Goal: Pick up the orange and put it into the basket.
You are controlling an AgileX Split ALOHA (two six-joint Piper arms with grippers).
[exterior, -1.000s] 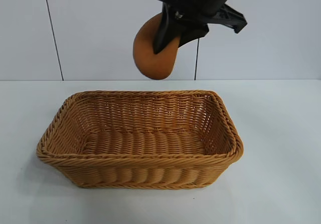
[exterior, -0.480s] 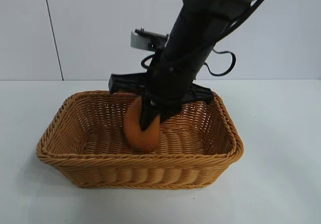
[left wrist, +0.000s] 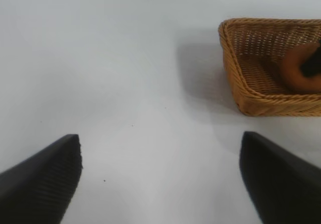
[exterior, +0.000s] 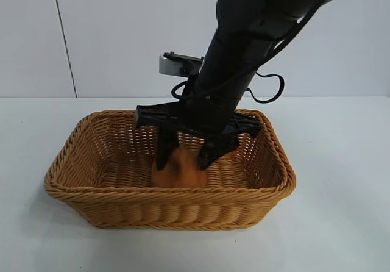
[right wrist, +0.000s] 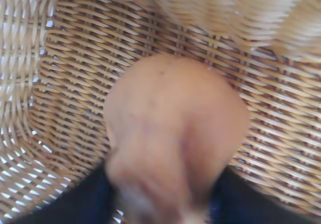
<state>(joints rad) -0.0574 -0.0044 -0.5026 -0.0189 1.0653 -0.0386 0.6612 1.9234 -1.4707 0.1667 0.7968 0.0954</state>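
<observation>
Straddling the orange [exterior: 178, 171] inside the basket [exterior: 170, 197], the right claw [exterior: 183, 159] stands spread, released; left claw [left wrist: 160, 176] released.

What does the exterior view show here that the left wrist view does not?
Only the exterior view shows the right end effector reaching down into the basket, its fingers spread to either side of the orange, along with the whole basket and the wall behind.

Only the left wrist view shows the left end effector, open and hanging over bare table well away from the basket, holding nothing.

Both show the orange lying inside the basket, though the left wrist view catches only one end of the basket.
</observation>
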